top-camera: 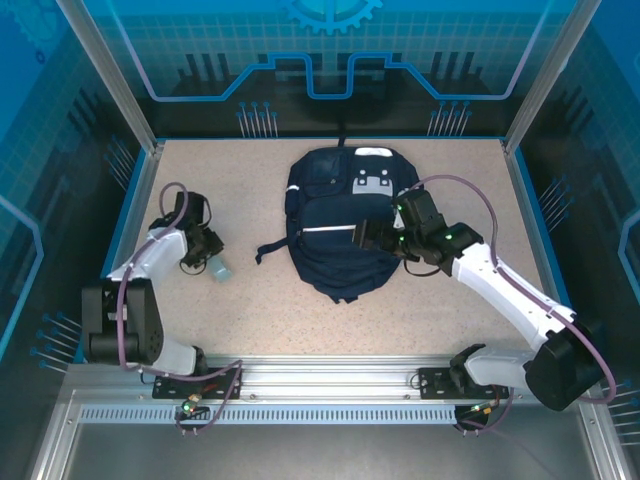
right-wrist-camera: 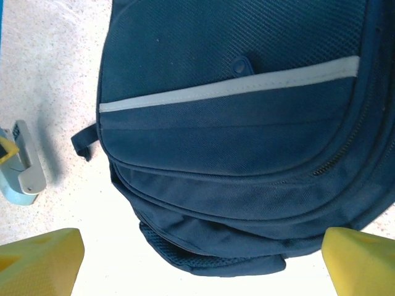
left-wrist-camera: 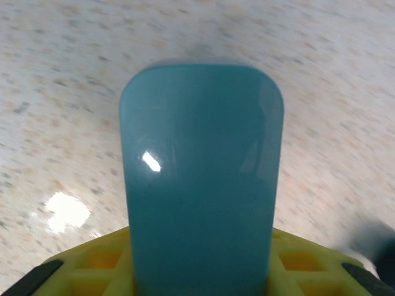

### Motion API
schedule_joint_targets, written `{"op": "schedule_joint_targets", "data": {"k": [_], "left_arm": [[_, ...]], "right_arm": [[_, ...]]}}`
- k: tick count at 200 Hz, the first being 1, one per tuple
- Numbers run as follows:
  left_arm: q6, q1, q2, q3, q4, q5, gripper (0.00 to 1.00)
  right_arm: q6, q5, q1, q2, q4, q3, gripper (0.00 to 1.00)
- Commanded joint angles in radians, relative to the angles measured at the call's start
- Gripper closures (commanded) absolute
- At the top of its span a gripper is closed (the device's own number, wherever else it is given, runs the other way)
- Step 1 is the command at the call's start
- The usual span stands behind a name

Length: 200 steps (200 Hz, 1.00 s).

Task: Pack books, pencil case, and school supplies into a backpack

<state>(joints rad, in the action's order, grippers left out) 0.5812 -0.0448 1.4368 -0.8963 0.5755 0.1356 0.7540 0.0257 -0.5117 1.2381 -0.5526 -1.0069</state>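
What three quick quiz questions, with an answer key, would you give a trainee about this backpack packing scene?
1. True or false: the right gripper hangs open over the backpack.
2. Pick one: the left gripper is closed on A) a yellow book, B) a smooth teal object, C) a pencil.
3. Short answer: in the top view, on which side of the backpack is the teal object?
Key: 1 true. 2 B. 3 the left side.
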Motion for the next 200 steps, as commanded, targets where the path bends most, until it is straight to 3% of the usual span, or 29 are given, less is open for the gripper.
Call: {"op": "schedule_joint_targets", "data": {"k": [1,65,109,131,159,172,200], "left_arm": [[0.043,0.095,-0.079,0.026,0.06,-0.03,0.71],[0.256,0.43,-0.104,0.066,0.06,0.035,0.71],[0.347,0.543,0.001,0.089,0.0,0.036,0.68],[0.337,0.56,0.038,0.075,-0.013,0.019,0.62],[0.278,0.552,0.023,0.025,0.024,0.02,0.29],[0.248,0.523,-0.009,0.008,0.036,0.0,0.19],[0.159,0.392,-0.109,-0.017,0.062,-0.055,0.09]], "right_arm": [[-0.018,-0.013,-0.007,-0.013,-0.032,0.023,0.0],[-0.012,-0.023,-0.035,0.009,-0.027,0.034,0.0],[-0.013,-0.039,-0.05,0.004,-0.037,0.035,0.0],[-0.017,-0.056,-0.065,0.002,-0.047,0.037,0.0],[-0.024,-0.08,-0.09,0.005,-0.064,0.03,0.0],[-0.033,-0.1,-0.119,0.012,-0.072,0.017,0.01],[-0.028,-0.192,-0.238,0.068,-0.102,-0.05,0.02]]}}
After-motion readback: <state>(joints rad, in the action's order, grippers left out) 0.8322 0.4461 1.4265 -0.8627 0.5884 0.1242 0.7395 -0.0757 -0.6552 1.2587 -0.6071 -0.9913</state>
